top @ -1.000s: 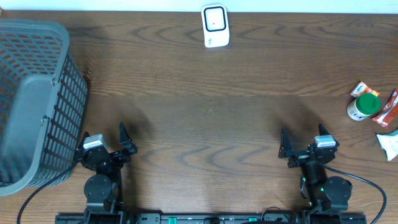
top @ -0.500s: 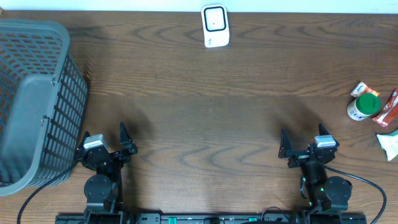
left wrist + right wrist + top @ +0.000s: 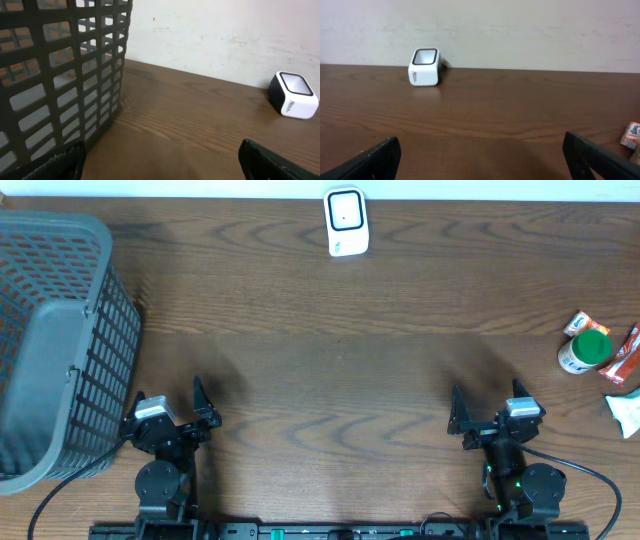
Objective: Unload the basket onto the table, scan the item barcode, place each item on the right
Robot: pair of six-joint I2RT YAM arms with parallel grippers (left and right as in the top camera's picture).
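The white barcode scanner (image 3: pixel 347 222) stands at the far middle of the table; the left wrist view has it at the right (image 3: pixel 294 95) and the right wrist view at the left (image 3: pixel 424 67). The items lie at the right edge: a white bottle with a green cap (image 3: pixel 584 350), an orange packet (image 3: pixel 581 323), a red packet (image 3: pixel 625 355) and a white packet (image 3: pixel 625 412). My left gripper (image 3: pixel 168 402) (image 3: pixel 160 162) and my right gripper (image 3: pixel 487 405) (image 3: pixel 482 160) rest near the front edge. Both are open, hold nothing and are far from the items.
A large grey mesh basket (image 3: pixel 110 340) fills the left side, close beside the left gripper, its wall (image 3: pixel 60 65) looming in the left wrist view. A pale wall runs behind the table. The orange packet's edge (image 3: pixel 631 136) shows at the right of the right wrist view.
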